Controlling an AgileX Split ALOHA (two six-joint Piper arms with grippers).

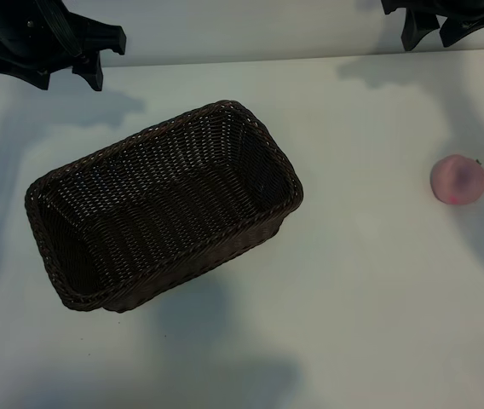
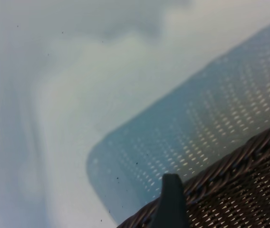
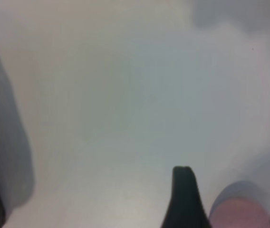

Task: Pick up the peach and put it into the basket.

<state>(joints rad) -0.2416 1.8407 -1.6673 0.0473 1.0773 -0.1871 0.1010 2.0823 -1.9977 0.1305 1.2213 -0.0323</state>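
my right hand hangs at the far right edge of the worktop, fingers apart and holding nothing, parked high so it can drop onto the peach without crossing anything. the peach sits alone on the bare worktop at the right, nearer than my right hand and well apart from the basket, so it falls to the right arm, as i judge it. in my right wrist view one dark fingertip shows with the pink fruit just beside it, not between the fingers yet; the other finger i can barely make out at the frame's edge, so i would not swear to how the fruit lines up with the gap. my left hand waits at the far left, fingers also spread and empty, just beyond the basket's far left end; its wrist view catches the braided rim under a fingertip, which i take as standing by, not working. the peach is close to round, so it has no real long axis; its tiny stem points to the far right, and the darker blush faces up. the basket lies open side up, its long axis running from near left to far right, one short end turned toward the peach.
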